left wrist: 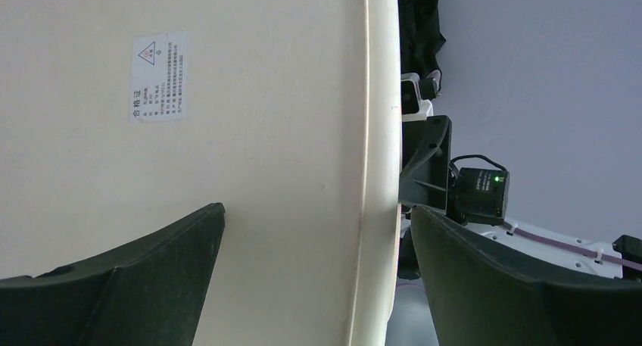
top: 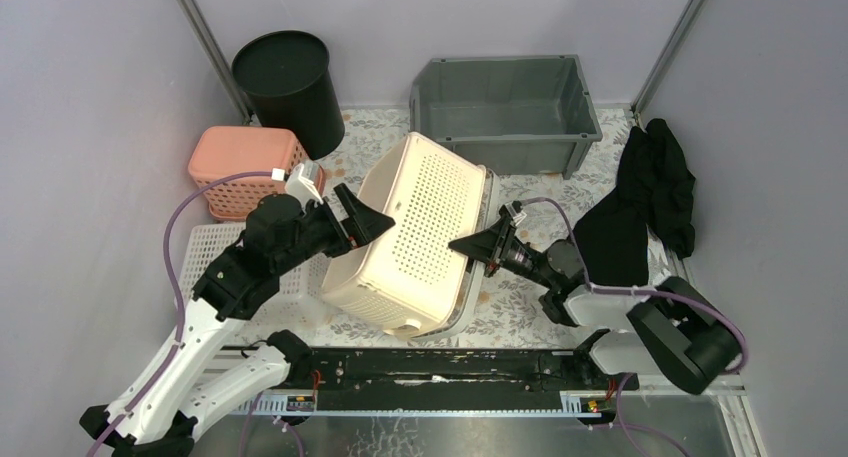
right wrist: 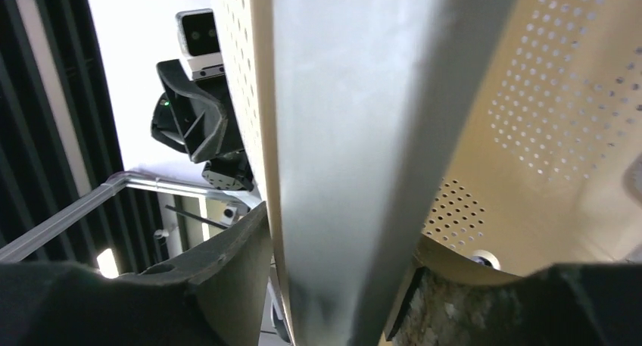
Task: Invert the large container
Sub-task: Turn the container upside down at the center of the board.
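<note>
At far left we are seeing a pink slotted plastic basket [top: 245, 162] sitting just behind a white perforated plastic tray [top: 225, 252]. A black round plastic bin [top: 288, 82] is standing at the back.

Moving right, the left gripper [top: 374, 225] is reaching to the smooth base of the large cream perforated plastic container [top: 425, 227]. Its jaws are standing wide apart and clamping nothing, with one finger [left wrist: 121, 282] over the base and the other past the base's edge.

The container is resting mid-table on the patterned table cover [top: 520, 307], tipped up on one long side. A perforated wall is facing the ceiling, the base is facing left and the open mouth is facing right.

The right gripper [top: 468, 247] is meeting the container's rim. Its jaws are apart with the rim running between them, and we are not seeing them pinch it.

Further right, a grey rectangular plastic bin [top: 505, 117] is sitting at the back, and a black cloth [top: 640, 212] is lying near the right wall.

We are judging the turn roughly half done, since the container is lying on its side. What is left is tipping it onward until the rim is lying flat, base up.
</note>
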Action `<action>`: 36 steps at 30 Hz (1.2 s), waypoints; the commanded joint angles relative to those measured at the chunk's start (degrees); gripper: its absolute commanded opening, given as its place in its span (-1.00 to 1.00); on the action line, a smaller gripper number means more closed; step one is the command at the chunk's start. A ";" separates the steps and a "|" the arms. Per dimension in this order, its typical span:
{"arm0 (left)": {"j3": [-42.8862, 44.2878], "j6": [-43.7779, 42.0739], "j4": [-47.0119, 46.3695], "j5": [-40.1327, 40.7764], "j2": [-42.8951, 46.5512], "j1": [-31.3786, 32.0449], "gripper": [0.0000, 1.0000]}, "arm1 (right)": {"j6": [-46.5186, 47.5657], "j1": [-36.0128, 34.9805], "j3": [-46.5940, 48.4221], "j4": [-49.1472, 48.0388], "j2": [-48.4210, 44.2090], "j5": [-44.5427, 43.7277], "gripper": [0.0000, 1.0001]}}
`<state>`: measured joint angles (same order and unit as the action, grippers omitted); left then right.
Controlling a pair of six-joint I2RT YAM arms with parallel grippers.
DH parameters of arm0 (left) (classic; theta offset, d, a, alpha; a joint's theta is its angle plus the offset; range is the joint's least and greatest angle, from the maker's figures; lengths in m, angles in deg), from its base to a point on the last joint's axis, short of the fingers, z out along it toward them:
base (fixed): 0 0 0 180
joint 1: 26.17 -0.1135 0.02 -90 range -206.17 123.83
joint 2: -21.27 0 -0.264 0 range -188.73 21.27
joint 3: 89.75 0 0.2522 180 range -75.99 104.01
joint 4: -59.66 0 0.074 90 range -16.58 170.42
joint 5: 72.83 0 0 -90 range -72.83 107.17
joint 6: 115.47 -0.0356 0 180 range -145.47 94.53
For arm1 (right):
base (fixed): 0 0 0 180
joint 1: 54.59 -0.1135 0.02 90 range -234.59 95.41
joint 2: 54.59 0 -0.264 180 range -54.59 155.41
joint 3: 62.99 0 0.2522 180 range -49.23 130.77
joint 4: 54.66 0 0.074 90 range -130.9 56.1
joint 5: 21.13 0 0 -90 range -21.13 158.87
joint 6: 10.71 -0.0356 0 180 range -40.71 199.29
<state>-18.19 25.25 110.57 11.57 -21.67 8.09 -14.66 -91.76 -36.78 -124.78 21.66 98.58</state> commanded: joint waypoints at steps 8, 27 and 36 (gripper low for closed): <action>-0.91 1.00 -4.57 -0.50 -0.98 2.86 1.00 | 13.09 3.65 5.77 36.77 -13.54 5.23 0.25; -1.22 3.48 -7.80 5.86 -4.77 14.13 1.00 | 16.10 8.44 8.21 49.76 -15.97 10.97 0.47; -0.33 4.17 -9.29 8.96 -8.12 19.84 1.00 | 17.20 10.90 9.22 54.43 -17.36 12.71 0.34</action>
<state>-18.43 26.49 102.18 24.09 -26.71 24.57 -0.84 -81.18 -28.96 -77.94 3.58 110.63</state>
